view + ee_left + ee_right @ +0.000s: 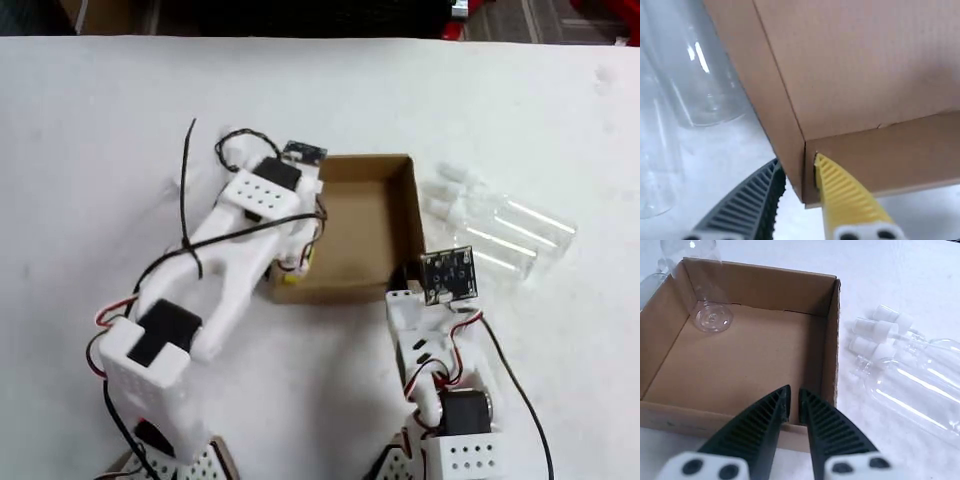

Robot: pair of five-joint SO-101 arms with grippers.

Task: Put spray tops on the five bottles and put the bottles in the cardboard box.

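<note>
1. high view: the box (360, 215) sits near the middle of the white table (120, 90). two bottles (505, 228) lie side by side between it and the table's right edge. beyond the far edge is dark floor (300, 15), with something red by the far right corner.
2. left wrist view: the left gripper (797, 165) pinches a corner of the box, with the grey finger on one side of the cardboard and the yellow on the other. other clear bottles (695, 65) are just outside that wall.
3. right wrist view: the right gripper (793, 402) hangs over the box's near wall, its fingers almost together with nothing between them. white spray tops lie loose by the lying bottles' necks. a single bottle (710, 315) seems to stand in a far corner of the box.
4. likely step: loading bottles. the left grip should only steady the box, not crush it. the right gripper should open wide and take the nearest bottle around mid-body, since clear plastic rolls and slips. it then needs lifting well over the wall.
</note>
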